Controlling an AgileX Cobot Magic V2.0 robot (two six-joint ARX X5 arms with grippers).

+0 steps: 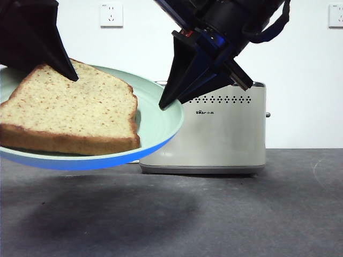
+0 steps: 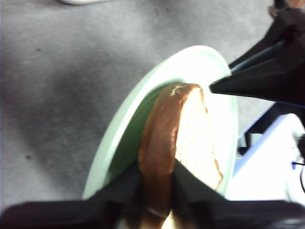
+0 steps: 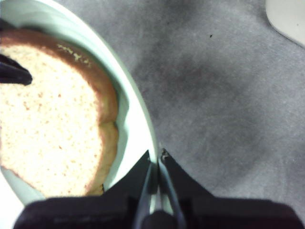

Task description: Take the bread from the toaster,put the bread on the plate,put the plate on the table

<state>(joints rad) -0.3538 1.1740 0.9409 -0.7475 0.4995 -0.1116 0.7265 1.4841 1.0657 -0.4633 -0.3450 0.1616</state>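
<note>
plate [image 1: 155, 126] above grey table [image 1: 241, 214], right end effector [image 3: 157, 160] clamping rim, left [image 2: 157, 179] gripping bread [image 1: 69, 110]

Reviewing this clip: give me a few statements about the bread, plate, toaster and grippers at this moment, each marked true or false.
1. The plate rests on the table. False: it is held in the air above it.
2. The bread lies on the plate. True.
3. The right gripper clamps the plate's rim. True.
4. The left gripper is open and away from the bread. False: it is shut on the bread's crust.
5. A slice sticks up from the toaster. False: none shows.
</note>
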